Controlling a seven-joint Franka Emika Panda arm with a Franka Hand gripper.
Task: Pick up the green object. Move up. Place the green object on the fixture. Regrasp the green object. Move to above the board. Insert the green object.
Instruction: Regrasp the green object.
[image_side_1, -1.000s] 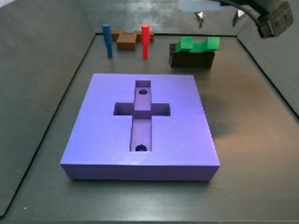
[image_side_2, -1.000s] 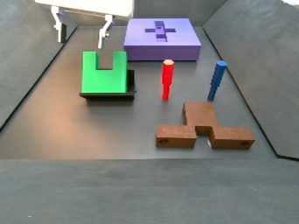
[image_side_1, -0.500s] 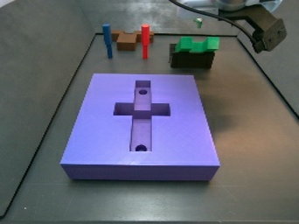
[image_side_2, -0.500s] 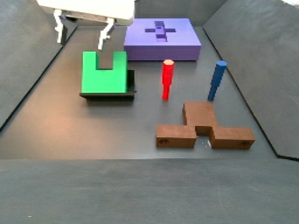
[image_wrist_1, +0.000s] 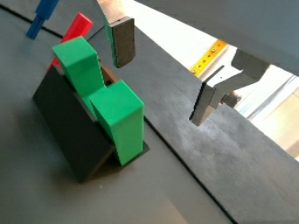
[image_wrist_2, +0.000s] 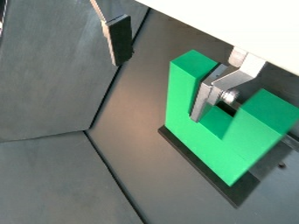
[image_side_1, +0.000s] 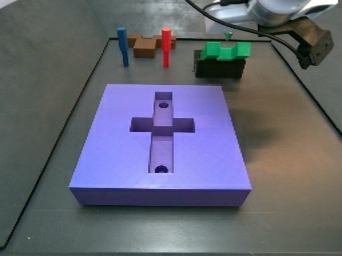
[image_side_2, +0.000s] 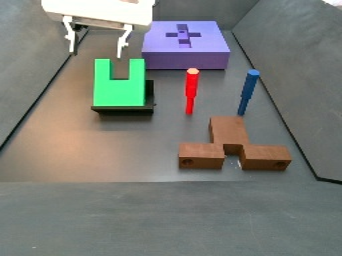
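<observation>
The green object lies on the dark fixture, its notch facing up. It also shows on the fixture in a side view, behind the board. My gripper is open and empty. It hangs just above the green object, offset to one side. In both wrist views the gripper holds nothing. The green object is beside one finger, on the fixture.
A thin red peg and a blue peg stand upright beside the fixture. A brown block lies nearer the front. The pegs stand by the back wall in the side view. Raised walls edge the floor.
My gripper has come down a little toward the green object, still open. The green object, fixture, board and pegs have not moved.
</observation>
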